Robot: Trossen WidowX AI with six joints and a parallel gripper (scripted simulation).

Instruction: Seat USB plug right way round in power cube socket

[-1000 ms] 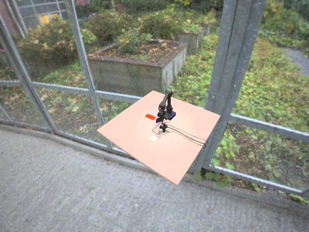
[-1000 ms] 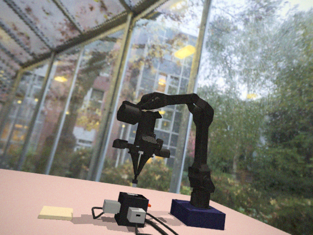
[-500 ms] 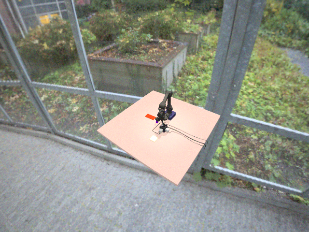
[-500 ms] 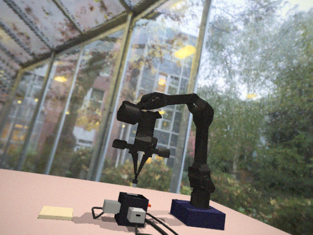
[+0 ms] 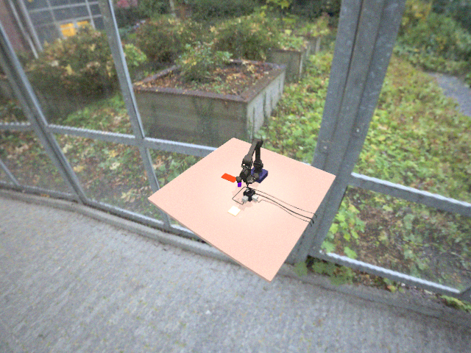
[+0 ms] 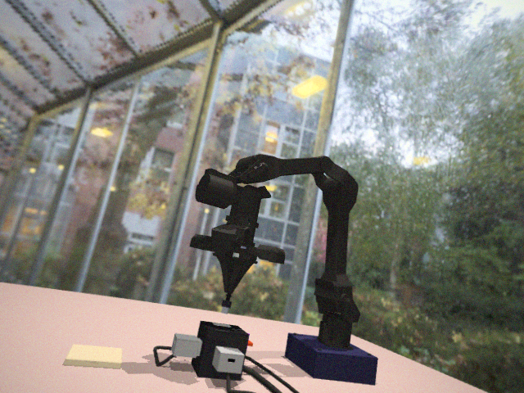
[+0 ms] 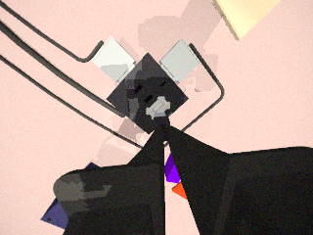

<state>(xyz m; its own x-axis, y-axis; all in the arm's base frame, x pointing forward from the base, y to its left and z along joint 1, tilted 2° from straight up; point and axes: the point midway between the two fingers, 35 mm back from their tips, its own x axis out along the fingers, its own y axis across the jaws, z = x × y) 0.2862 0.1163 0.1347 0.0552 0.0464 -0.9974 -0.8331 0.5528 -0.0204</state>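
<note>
My gripper [image 6: 228, 295] [image 7: 163, 130] is shut on the USB plug [image 6: 226, 304] [image 7: 160, 119], pointing straight down. The plug's pale metal end [image 6: 225, 309] [image 7: 158, 108] points down and hangs in the air, with a gap above the black power cube [image 5: 249, 195] [image 6: 207, 353] [image 7: 148, 69]. The plug is out of the socket. In the wrist view the metal end covers the near part of the cube's top, with dark slots beside it. The socket under the plug is hidden there. Which way round the plug faces cannot be told.
Two pale plugs [image 6: 186, 345] [image 7: 113, 59] are on the cube's sides, with black cables [image 7: 59, 68] running over the table. A cream pad [image 5: 233, 210] [image 6: 95, 356], a purple block [image 5: 239, 184] [image 7: 172, 171] and a red-orange flat piece [image 5: 229, 177] lie around. The arm's blue base [image 6: 330, 359] stands behind.
</note>
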